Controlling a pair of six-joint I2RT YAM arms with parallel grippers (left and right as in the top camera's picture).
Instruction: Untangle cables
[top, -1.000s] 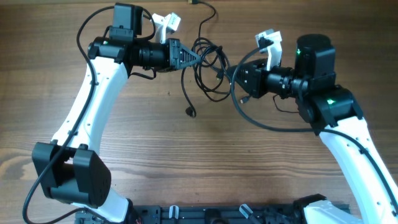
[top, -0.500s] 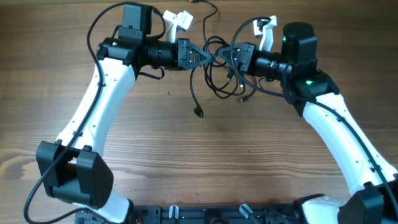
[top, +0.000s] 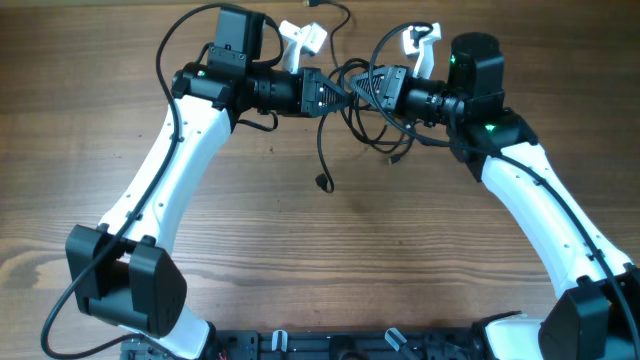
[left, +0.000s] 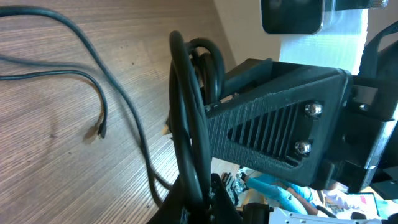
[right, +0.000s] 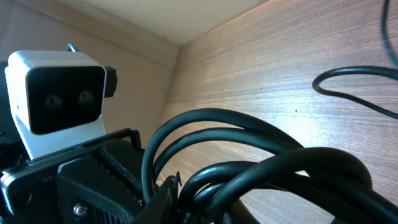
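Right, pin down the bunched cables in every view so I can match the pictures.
Overhead: cables at upper middle, bunched between the left tool and the right tool.
Left wrist: cables left of centre, close dark loops running top to bottom.
Right wrist: cables fill the lower foreground as thick arching loops.
Shared landmark: the wooden table lies behind them in all three.

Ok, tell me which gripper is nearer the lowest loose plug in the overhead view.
Left, narrowly. The left gripper sits almost straight above the plug, clamped on the cables that trail down to it. The right gripper is at the same bundle, but offset further toward its own side.
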